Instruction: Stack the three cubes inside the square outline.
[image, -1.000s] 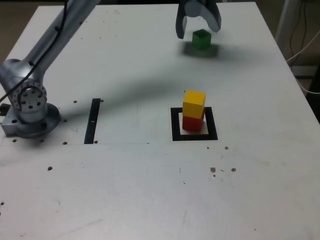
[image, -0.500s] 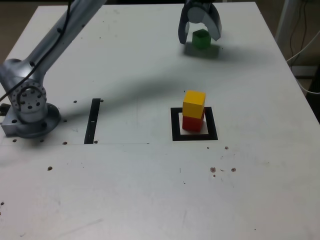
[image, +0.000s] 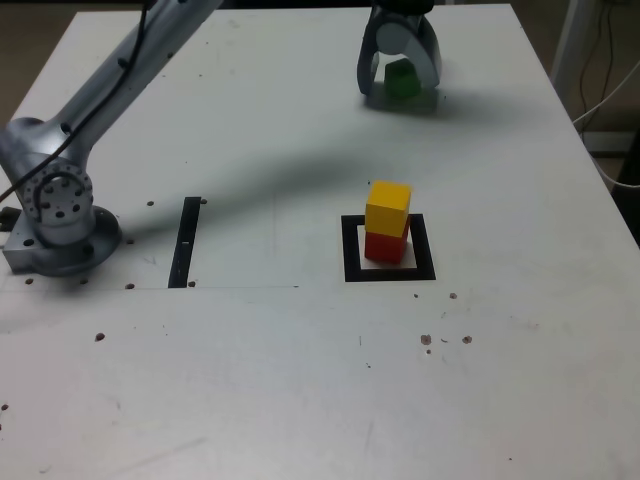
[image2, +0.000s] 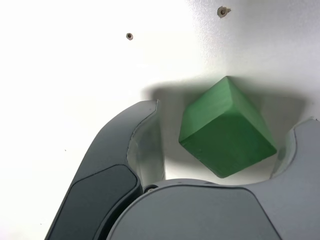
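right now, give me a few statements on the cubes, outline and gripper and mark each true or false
1. The yellow cube sits on top of the red cube. True.
2. The green cube is inside the square outline. False: it lies on the table, away from the outline, between the fingers of the gripper.
3. The gripper is closed tight on the yellow cube. False: it is open around the green cube, and nothing touches the yellow one but the red cube.
4. The red cube stands within the square outline. True.
5. The black strip is on the exterior view's left of the square outline. True.
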